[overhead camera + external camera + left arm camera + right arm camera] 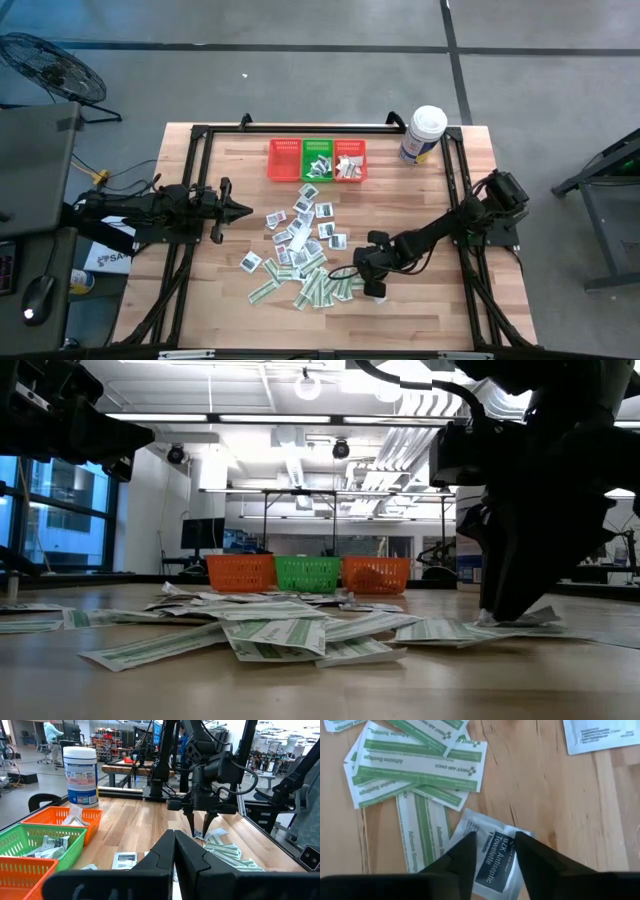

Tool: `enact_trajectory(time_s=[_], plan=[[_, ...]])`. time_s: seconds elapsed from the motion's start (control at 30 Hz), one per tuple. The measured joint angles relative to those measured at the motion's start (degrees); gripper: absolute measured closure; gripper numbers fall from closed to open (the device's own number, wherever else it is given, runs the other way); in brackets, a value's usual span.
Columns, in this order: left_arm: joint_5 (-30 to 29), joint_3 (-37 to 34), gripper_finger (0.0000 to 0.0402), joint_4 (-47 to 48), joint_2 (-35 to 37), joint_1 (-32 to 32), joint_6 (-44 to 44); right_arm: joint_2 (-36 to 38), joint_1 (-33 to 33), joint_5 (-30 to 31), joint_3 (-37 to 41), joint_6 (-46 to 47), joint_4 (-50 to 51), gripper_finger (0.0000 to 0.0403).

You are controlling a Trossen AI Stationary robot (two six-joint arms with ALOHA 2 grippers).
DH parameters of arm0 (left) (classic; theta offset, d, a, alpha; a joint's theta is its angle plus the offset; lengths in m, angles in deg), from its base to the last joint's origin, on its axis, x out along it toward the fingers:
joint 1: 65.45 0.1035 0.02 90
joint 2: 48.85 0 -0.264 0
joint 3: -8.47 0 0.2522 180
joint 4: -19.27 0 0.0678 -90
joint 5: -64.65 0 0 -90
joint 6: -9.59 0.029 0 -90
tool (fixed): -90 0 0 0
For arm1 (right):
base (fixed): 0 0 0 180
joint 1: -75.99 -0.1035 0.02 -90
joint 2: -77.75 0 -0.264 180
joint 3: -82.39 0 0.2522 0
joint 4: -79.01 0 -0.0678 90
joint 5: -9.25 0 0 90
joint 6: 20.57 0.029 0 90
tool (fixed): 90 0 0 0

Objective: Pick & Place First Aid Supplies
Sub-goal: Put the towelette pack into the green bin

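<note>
Dozens of small flat paper packets (303,252) scattered loosely over the middle of the wooden table, many overlapping. Squarish white ones with dark print (325,210) mostly toward the far side; narrow green-and-white strips (318,290) heaped nearer the front edge, fanned and crossing one another. Some more packets (319,164) lying inside the far baskets. At the heap's right end, one white towelette packet (496,856) with a dark blue label, flat on the wood, tilted, one corner resting over a green strip (425,827), between two dark fingertips.
</note>
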Motion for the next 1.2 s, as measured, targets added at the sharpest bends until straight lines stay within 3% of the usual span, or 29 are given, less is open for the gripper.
enact_trajectory(time_s=[0.23,0.47,0.73,1.2], plan=[[0.0,0.0,0.0400,0.0,0.0,0.0,0.0,-0.1,0.0,-0.6,0.0,0.3,-0.6,0.0392],[0.0,0.0,0.0400,0.0,0.0,0.0,0.0,0.3,0.1,0.7,0.2,0.6,-2.5,0.0398],[0.0,0.0,0.0400,0.0,0.0,0.0,0.0,6.2,1.4,8.5,0.5,2.9,-2.2,0.0401],[0.0,0.0,0.0400,0.0,0.0,0.0,0.0,17.9,13.6,7.9,-0.6,-7.2,-5.9,0.0402]])
